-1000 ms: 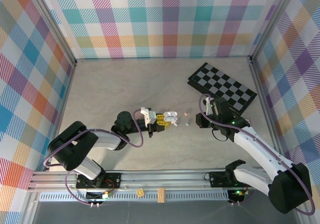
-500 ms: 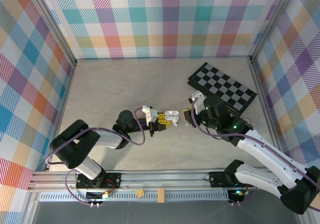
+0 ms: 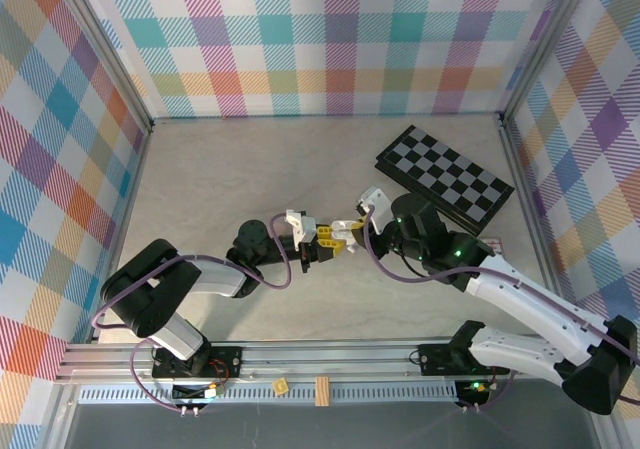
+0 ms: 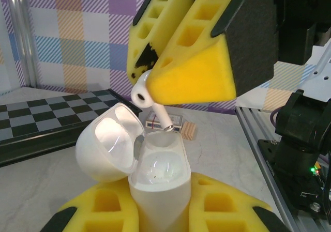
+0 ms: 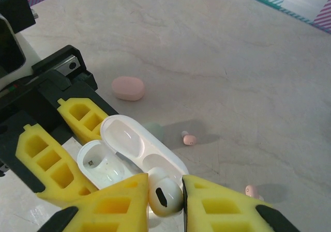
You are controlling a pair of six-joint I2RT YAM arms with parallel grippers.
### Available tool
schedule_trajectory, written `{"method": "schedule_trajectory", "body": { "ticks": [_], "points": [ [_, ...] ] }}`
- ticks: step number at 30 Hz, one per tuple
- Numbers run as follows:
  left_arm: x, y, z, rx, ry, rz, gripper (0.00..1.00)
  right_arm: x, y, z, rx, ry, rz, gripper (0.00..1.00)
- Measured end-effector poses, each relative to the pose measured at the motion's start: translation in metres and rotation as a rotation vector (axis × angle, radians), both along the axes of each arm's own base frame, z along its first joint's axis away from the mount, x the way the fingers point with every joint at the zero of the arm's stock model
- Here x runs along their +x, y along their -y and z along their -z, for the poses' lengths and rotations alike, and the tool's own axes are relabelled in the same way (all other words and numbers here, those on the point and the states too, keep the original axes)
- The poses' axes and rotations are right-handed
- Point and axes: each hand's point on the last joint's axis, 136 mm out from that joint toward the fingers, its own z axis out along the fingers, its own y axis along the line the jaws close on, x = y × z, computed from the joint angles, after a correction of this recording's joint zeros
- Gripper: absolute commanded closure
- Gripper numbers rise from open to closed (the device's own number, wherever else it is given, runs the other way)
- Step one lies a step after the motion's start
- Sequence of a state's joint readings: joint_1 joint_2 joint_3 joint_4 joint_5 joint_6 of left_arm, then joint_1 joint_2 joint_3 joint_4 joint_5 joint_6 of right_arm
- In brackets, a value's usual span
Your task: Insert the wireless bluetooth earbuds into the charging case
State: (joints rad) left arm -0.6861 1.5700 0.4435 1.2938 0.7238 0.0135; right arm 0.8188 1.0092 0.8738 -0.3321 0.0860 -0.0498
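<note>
Open marble tabletop [image 3: 250, 169] around; left gripper [image 4: 159, 207] clamps open white plastic case [image 4: 158, 165]; right gripper [image 5: 165, 205] pinches white stemmed earbud [image 4: 142, 93] just above.

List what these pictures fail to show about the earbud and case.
Right wrist view: stem of the earbud, hidden beneath its head in the right gripper.
Right wrist view: greenish thing, blurred, mostly behind the case lid.
Top view: earbud and case too small to separate.
Left wrist view: bottom of the case, buried in the left gripper.
</note>
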Motion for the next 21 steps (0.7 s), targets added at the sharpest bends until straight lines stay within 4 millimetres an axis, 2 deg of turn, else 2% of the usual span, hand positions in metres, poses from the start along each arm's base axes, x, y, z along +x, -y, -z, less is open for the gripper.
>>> {"method": "schedule_trajectory", "body": {
  "ticks": [9, 21],
  "points": [
    [0.000, 0.000, -0.002, -0.003, 0.000, 0.001, 0.99, 0.000, -0.001, 0.004, -0.041, 0.037, -0.036, 0.77],
    [-0.005, -0.001, -0.008, -0.016, -0.004, 0.022, 0.99, -0.016, -0.007, 0.005, -0.051, 0.070, -0.164, 0.74]
  ]
}}
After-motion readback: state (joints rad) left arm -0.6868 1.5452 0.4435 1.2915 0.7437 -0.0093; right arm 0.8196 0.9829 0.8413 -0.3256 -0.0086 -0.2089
